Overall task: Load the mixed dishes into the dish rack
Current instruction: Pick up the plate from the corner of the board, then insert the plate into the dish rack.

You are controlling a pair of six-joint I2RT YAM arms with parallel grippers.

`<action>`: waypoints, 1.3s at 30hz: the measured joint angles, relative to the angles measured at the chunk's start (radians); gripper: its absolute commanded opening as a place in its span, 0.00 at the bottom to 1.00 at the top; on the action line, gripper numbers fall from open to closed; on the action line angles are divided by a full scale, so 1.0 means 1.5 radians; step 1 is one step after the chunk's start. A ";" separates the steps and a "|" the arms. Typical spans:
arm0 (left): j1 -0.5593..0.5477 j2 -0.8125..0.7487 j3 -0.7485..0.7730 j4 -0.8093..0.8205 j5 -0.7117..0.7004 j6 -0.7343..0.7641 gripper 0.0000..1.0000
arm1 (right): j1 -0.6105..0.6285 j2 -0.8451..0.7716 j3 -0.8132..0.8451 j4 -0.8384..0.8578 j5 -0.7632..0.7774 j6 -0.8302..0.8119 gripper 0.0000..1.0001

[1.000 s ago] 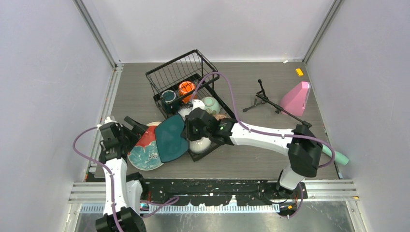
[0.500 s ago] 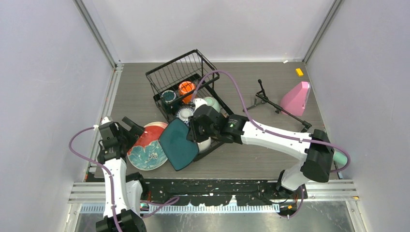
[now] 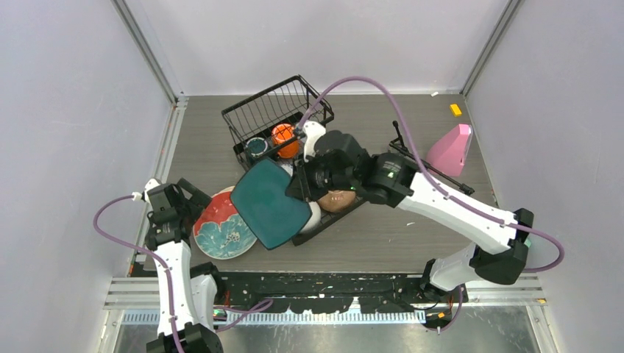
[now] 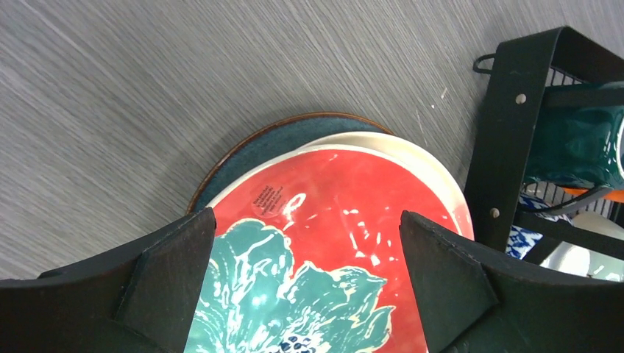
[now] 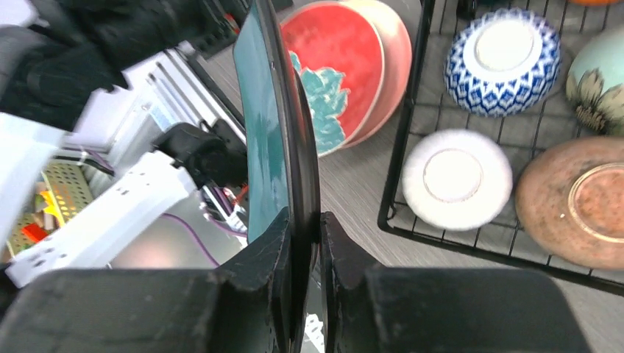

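Observation:
My right gripper [image 3: 305, 184] is shut on the rim of a dark teal plate [image 3: 268, 206]. It holds the plate tilted in the air over the near left corner of the dish rack [image 3: 272, 92]. In the right wrist view the plate [image 5: 283, 110] stands edge-on between the fingers. Blue-patterned [image 5: 502, 60], white [image 5: 456, 179], tan [image 5: 574, 202] and mint [image 5: 600, 77] bowls lie upside down in the rack. A dark green mug [image 3: 256, 146] and an orange mug [image 3: 283, 134] sit in its basket. My left gripper [image 4: 307, 215] hangs open over a red flowered plate [image 4: 346, 220], which lies on top of a stack.
Under the red plate lie a pale pink plate [image 4: 412, 158] and a dark one with a brown rim [image 4: 257, 151], left of the rack. A black tripod [image 3: 401, 151], a pink wedge [image 3: 450, 149] and a small yellow block [image 3: 455, 110] stand at the back right.
My right arm has carried the teal plate up, from the stack toward the rack. The left gripper has drawn back a little to the left, open.

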 measured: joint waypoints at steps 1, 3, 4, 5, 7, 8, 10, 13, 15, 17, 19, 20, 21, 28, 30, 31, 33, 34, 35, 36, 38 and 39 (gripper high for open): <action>0.000 0.000 0.002 -0.002 -0.007 0.000 1.00 | 0.000 -0.003 0.020 -0.008 0.000 -0.006 0.00; 0.000 0.000 0.002 -0.004 -0.019 0.001 1.00 | 0.000 -0.004 0.072 -0.030 0.004 -0.021 0.00; 0.000 0.000 0.002 -0.008 -0.028 0.000 1.00 | 0.000 -0.004 0.099 -0.040 0.010 -0.031 0.00; 0.000 0.000 0.002 -0.010 -0.034 0.000 1.00 | 0.000 -0.004 0.125 -0.049 0.020 -0.040 0.00; 0.000 0.000 0.002 -0.017 -0.049 -0.001 1.00 | 0.002 -0.003 0.175 -0.068 0.049 -0.062 0.00; 0.000 0.000 0.002 -0.019 -0.054 -0.002 1.00 | 0.003 0.001 0.204 -0.080 0.068 -0.075 0.00; 0.000 0.000 0.002 -0.022 -0.062 -0.002 1.00 | 0.003 0.017 0.274 -0.105 0.106 -0.100 0.00; 0.000 0.000 0.002 -0.022 -0.068 -0.003 1.00 | 0.003 0.062 0.385 -0.125 0.166 -0.137 0.00; 0.000 0.000 0.002 -0.022 -0.071 -0.003 1.00 | 0.003 0.098 0.448 -0.125 0.214 -0.165 0.00; 0.000 0.000 0.002 -0.022 -0.073 -0.004 1.00 | 0.003 0.129 0.479 -0.113 0.263 -0.193 0.00; 0.000 0.000 0.002 -0.022 -0.075 -0.004 1.00 | 0.002 0.161 0.500 -0.105 0.304 -0.220 0.00; 0.000 0.000 0.002 -0.021 -0.076 -0.005 1.00 | 0.002 0.179 0.508 -0.100 0.325 -0.232 0.00; 0.000 0.000 0.001 -0.021 -0.078 -0.006 1.00 | 0.001 0.201 0.520 -0.096 0.345 -0.246 0.00; 0.000 0.005 -0.005 -0.020 -0.083 -0.009 1.00 | -0.017 0.355 0.586 -0.049 0.416 -0.304 0.00; 0.000 0.006 -0.007 -0.021 -0.083 -0.009 1.00 | -0.022 0.379 0.602 -0.019 0.420 -0.312 0.00; 0.000 0.006 -0.007 -0.021 -0.083 -0.009 1.00 | -0.025 0.385 0.604 -0.009 0.423 -0.317 0.00; 0.000 0.007 -0.007 -0.020 -0.084 -0.009 1.00 | -0.028 0.387 0.605 -0.002 0.426 -0.324 0.00; 0.000 0.008 -0.007 -0.020 -0.084 -0.009 1.00 | -0.030 0.387 0.604 0.003 0.426 -0.327 0.00; 0.000 0.008 -0.008 -0.020 -0.084 -0.009 1.00 | -0.030 0.387 0.603 0.009 0.428 -0.331 0.00; 0.000 0.009 -0.008 -0.019 -0.084 -0.009 1.00 | -0.030 0.387 0.599 0.020 0.430 -0.334 0.00; 0.000 0.010 -0.008 -0.019 -0.084 -0.009 1.00 | -0.030 0.387 0.589 0.036 0.431 -0.338 0.00; 0.000 0.011 -0.008 -0.018 -0.084 -0.009 1.00 | -0.032 0.388 0.585 0.040 0.429 -0.339 0.00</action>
